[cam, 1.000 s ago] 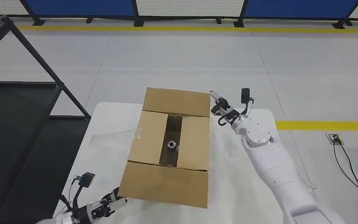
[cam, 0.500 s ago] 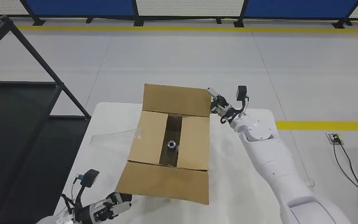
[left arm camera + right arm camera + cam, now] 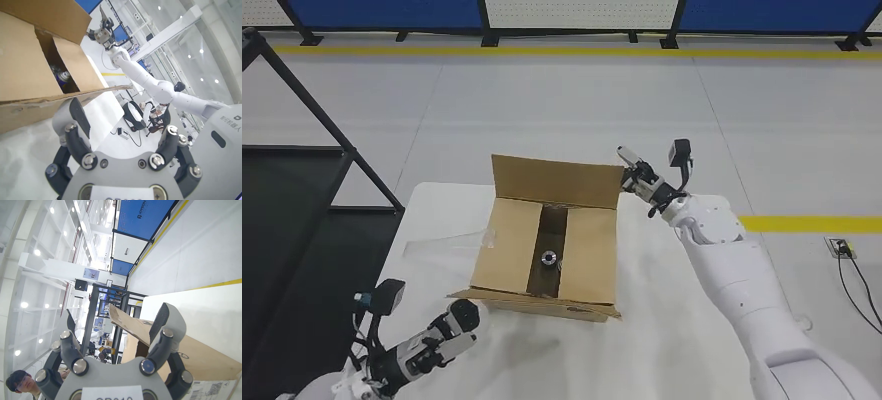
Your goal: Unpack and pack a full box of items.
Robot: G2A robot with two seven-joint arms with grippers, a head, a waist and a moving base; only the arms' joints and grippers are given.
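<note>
Both end flaps have come up in the last sec: the far flap (image 3: 557, 182) now stands upright beside your right end effector (image 3: 634, 172), fingers spread, holding nothing; the near flap (image 3: 537, 297) is tipped up edge-on over the left end effector (image 3: 121, 113), also spread & empty; so the box (image 3: 587, 255), mid-bench (image 3: 662, 320), is prob. still being opened, unpacking not begun; side flaps cover most contents, only a can (image 3: 548, 259) top shows thru the gap; can't tell if either end effector touches its flap.
</note>
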